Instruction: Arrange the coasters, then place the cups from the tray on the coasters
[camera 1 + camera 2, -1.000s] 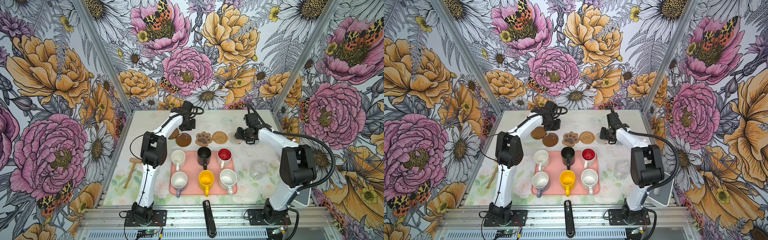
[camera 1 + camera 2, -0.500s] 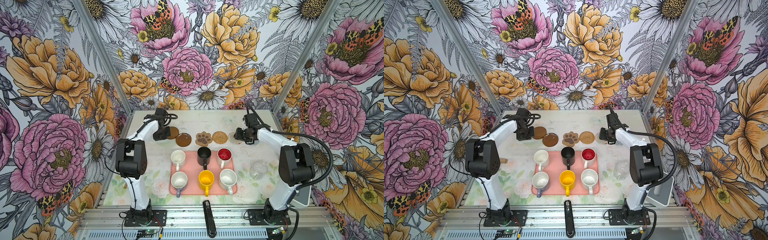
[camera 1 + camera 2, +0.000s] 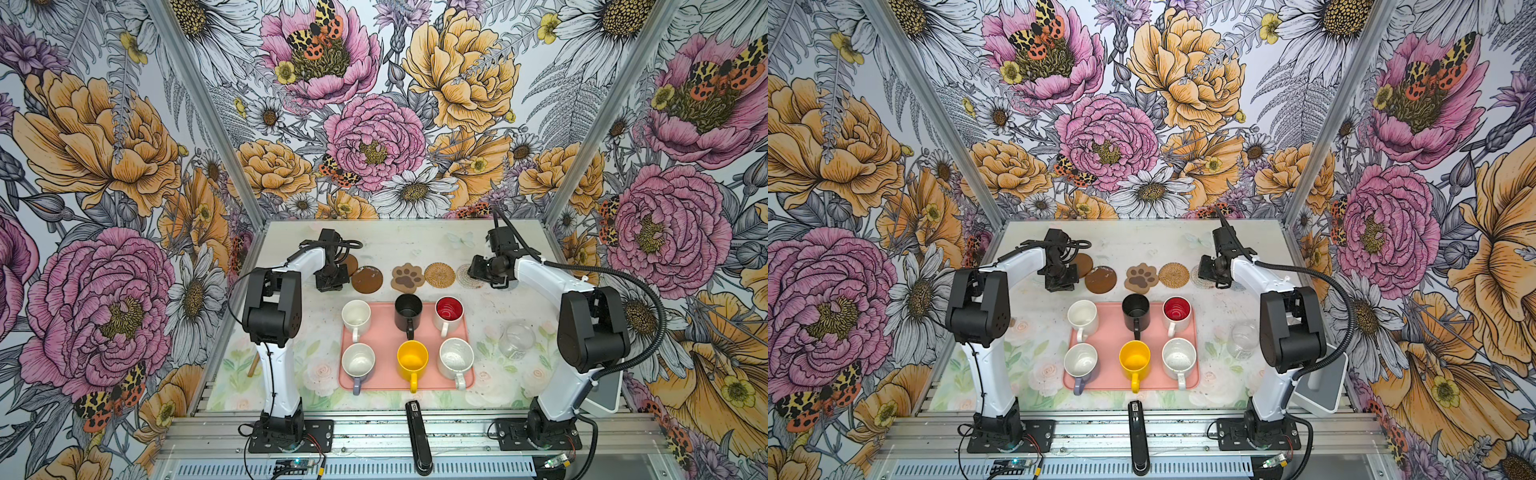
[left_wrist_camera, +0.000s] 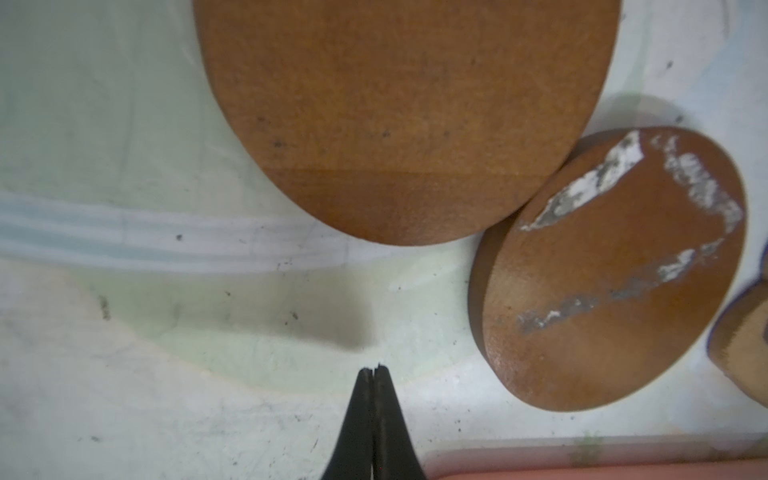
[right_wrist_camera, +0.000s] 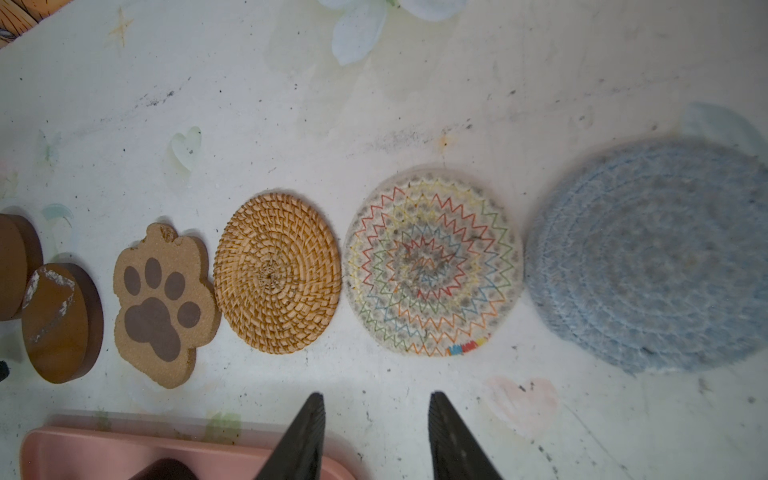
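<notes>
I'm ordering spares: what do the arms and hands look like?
Left arm and right arm: white links, bulky black joints, black base plates. A ribbed black hose loops off the right one. Left hand and right hand: slim black tapered fingers.

Left gripper low, jaws pressed together, right gripper low, jaws parted, empty

Both top views look steeply down from above the front edge toward the back wall, covering the whole table and tray. The left wrist camera sits close over the table, facing the plain disc and scratched disc. The right wrist camera views the coaster row from farther off. Both wrist views share these discs and the tray rim.
</notes>
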